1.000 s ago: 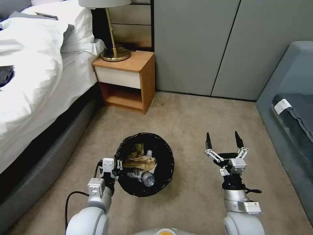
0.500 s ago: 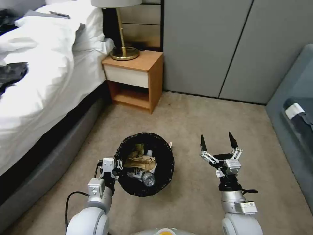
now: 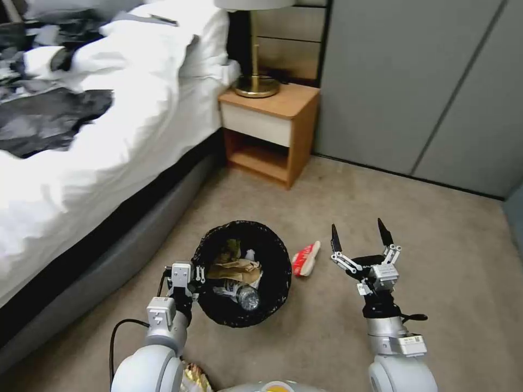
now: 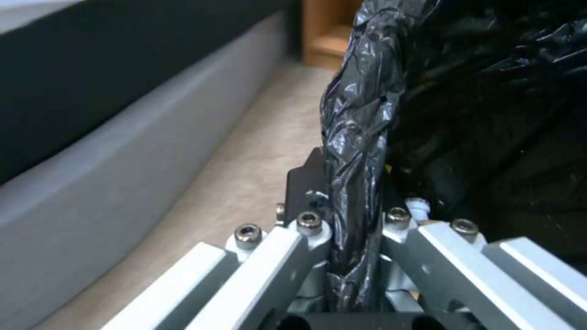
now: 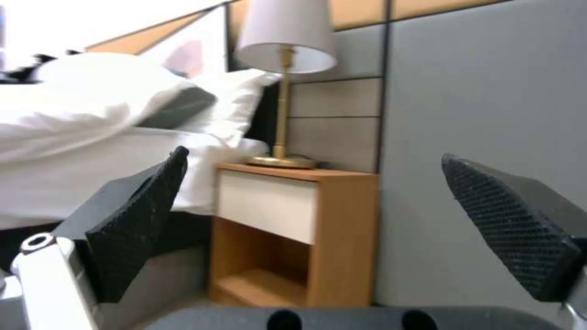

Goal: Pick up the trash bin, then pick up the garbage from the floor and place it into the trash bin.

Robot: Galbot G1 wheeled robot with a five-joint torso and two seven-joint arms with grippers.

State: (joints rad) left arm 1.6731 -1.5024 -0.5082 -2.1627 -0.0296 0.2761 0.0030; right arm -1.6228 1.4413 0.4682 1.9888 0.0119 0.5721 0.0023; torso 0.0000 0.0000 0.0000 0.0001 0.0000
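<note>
I'm gripping the trash bin (image 3: 241,272) rim with my left claw (image 3: 188,277), right claw (image 3: 359,242) hanging wide open and empty beside that red wrapper (image 3: 305,259) on the floor, so I reckon grabbing it is next

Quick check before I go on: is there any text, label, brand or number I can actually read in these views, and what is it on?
No text can be read anywhere.
White tag on the right arm's wrist: dark marks, too small to read.
Red and white wrapper on the carpet beside the trash bin: print blurred.
Bottle inside the bin: label unreadable.
Left gripper, shut on the bin's rim, and the open right gripper: no markings.
</note>
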